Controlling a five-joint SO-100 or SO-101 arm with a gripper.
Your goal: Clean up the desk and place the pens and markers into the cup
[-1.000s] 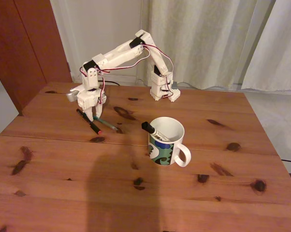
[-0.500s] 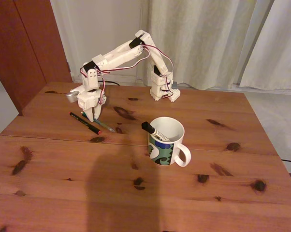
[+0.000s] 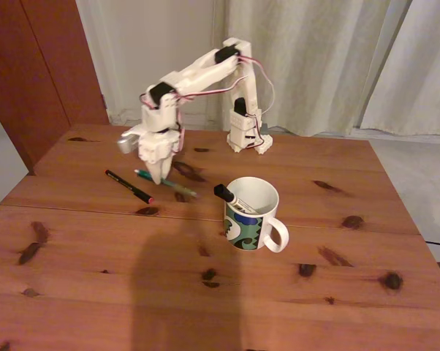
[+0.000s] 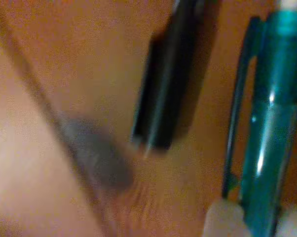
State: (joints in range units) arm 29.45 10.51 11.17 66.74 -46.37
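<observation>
Now jaws (image 3: 161,180) pinch teal pen (image 3: 166,184) (desk-level).

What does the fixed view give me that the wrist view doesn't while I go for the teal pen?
The fixed view alone shows the cup with the white marker leaning inside it, the arm, and the gripper low over the desk. The wrist view alone shows the teal pen's clip and glossy barrel close up, between pale fingertips at the bottom edge. Both show the teal pen held in the gripper and the black pen lying apart on the wood.
</observation>
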